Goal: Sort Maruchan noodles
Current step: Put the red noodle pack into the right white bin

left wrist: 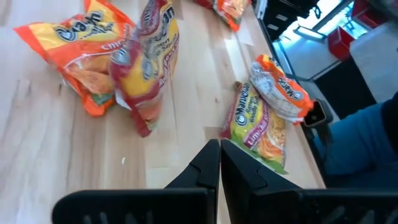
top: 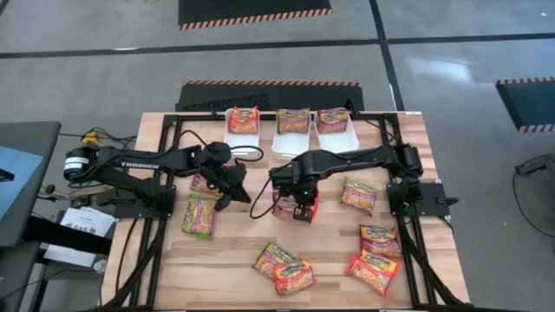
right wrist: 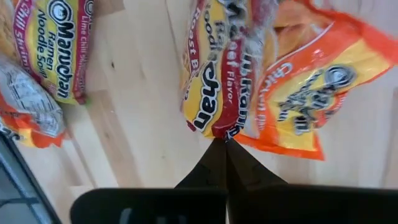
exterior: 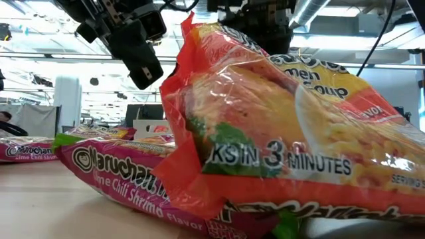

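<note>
Maruchan noodles lie scattered over your wooden desk (top: 234, 251): a green-trimmed packet (top: 199, 215) toward the left edge, an overlapping pair (top: 284, 267) by the near edge, three more packets (top: 375, 239) on the right side, and another (top: 202, 183) half hidden under the left arm. You have bare wood between the green-trimmed packet and the near pair, and again along the near left corner; the black frame rails run close along both side edges.

Your left gripper (top: 227, 198) hangs above the desk left of centre, jaws pressed together on nothing. Your right gripper (top: 299, 206) sits at the middle of the desk, jaws together, pinching the edge of a red beef-flavour packet (right wrist: 211, 81), with an orange chicken packet (right wrist: 305, 93) right beside it.

Along the far edge you have three white bins (top: 290, 144) side by side, each holding a packet: orange in the left (top: 244, 119), one in the middle (top: 293, 120), pinkish in the right (top: 333, 120).
</note>
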Robot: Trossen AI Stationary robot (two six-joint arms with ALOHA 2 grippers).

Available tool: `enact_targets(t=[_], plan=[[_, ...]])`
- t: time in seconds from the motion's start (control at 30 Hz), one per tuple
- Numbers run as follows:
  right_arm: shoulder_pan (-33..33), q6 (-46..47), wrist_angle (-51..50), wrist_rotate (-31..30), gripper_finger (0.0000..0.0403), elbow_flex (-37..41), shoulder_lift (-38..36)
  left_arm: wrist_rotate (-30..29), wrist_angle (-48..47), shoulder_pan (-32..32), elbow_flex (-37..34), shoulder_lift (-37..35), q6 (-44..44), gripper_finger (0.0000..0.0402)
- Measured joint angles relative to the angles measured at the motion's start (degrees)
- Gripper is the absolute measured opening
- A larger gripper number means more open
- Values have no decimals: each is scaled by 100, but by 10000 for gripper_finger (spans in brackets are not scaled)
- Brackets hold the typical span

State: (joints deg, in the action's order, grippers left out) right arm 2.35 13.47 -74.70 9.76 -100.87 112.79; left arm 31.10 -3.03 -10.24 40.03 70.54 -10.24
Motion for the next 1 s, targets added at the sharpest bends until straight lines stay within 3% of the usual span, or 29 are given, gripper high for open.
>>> enact_targets(t=[0.27,0.53,0.87,1.0], plan=[[-142,-154,-130,-114,4,-10,-714,-316,5,-31,0,2,-3,0],[-578,-271,-382,-803,4,-11,-1392,-351,17,-208,0,2,-18,0],[-1793,-1267,-955,-1746,4,-12,-2004,-353,50,-467,0,2,-33,0],[-2540,-1979,-921,-1789,4,-12,-2139,-414,164,-608,0,2,-33,0]])
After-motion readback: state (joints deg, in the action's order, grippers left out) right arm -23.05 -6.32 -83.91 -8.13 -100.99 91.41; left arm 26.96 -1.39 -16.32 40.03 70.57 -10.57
